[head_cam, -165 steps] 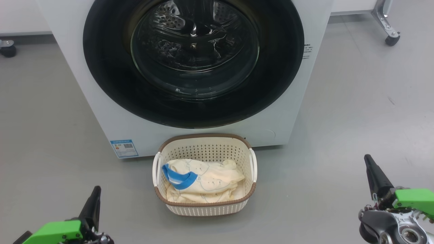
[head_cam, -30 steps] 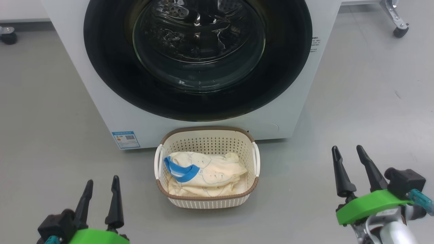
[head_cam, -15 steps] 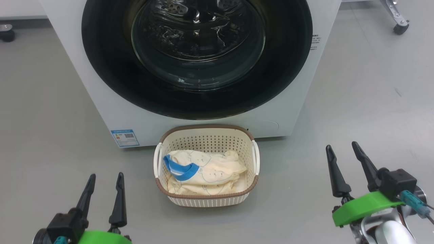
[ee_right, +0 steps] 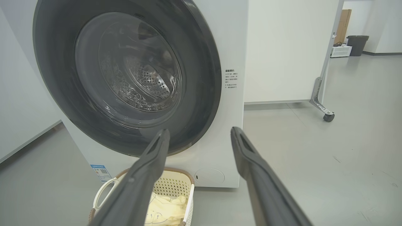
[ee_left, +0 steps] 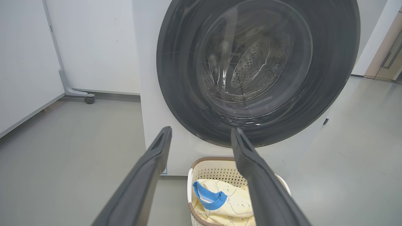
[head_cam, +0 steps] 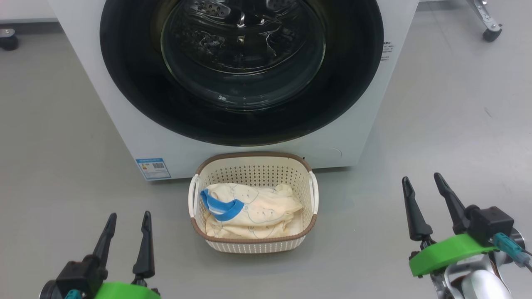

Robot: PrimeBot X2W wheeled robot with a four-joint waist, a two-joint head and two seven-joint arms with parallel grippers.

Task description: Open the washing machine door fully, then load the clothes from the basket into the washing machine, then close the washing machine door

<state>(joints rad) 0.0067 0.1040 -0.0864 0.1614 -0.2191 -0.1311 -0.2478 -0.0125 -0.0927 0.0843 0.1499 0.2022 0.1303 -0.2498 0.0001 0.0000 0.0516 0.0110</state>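
The door (head_cam: 243,54) is shut; your left claw (head_cam: 129,215) and right claw (head_cam: 421,177) both stand released, empty. Catch the door at its rim and swing it wide, clear of the basket (head_cam: 253,247).

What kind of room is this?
Probably a lab or test room set up for laundry, not a home: a white washing machine on smooth grey floor, a basket of clothes before it, and wheeled white partition panels behind.
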